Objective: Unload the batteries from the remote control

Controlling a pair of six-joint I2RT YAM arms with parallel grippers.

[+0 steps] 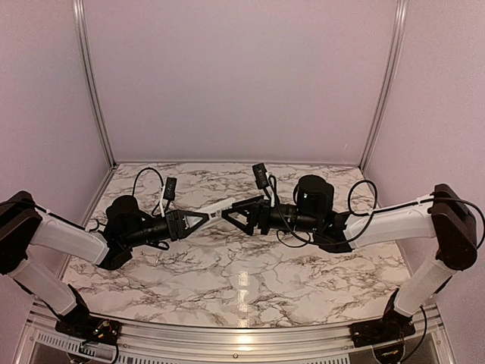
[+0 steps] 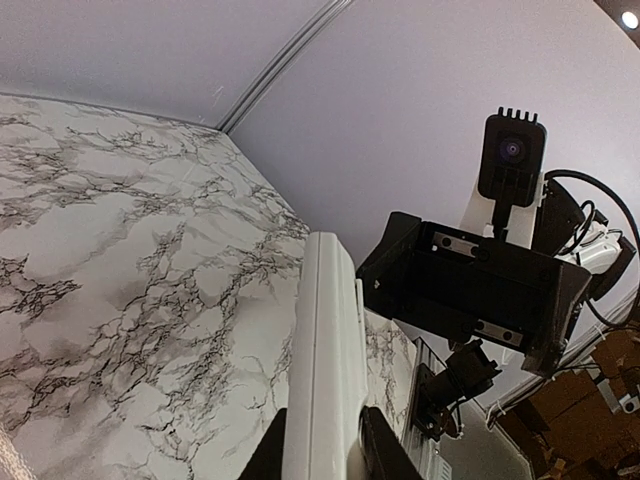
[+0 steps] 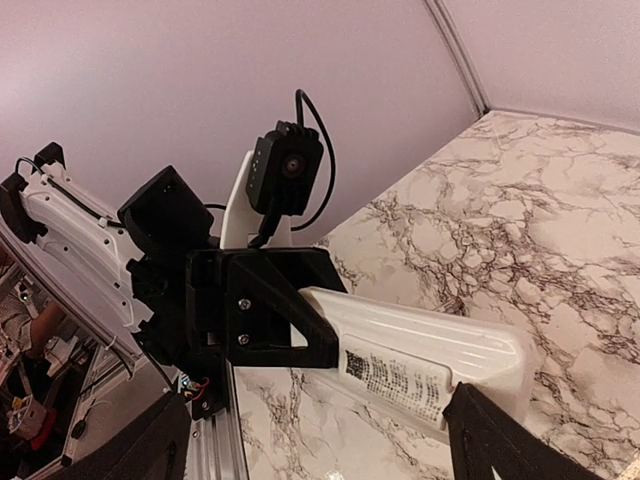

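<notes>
From the top camera I saw the remote control (image 1: 220,206) held in the air above the marble table (image 1: 227,288), with lilac walls (image 1: 242,76) around. In the left wrist view, the left gripper (image 2: 325,450) was clamped on one end of it. In the right wrist view, the right gripper (image 3: 330,445) stood wide apart, and the labelled end of the remote was close to one finger. I could not see the batteries.

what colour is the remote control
The remote control is white, clearest in the right wrist view.

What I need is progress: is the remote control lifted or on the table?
Lifted: left tool holds remote control above the table.
</notes>
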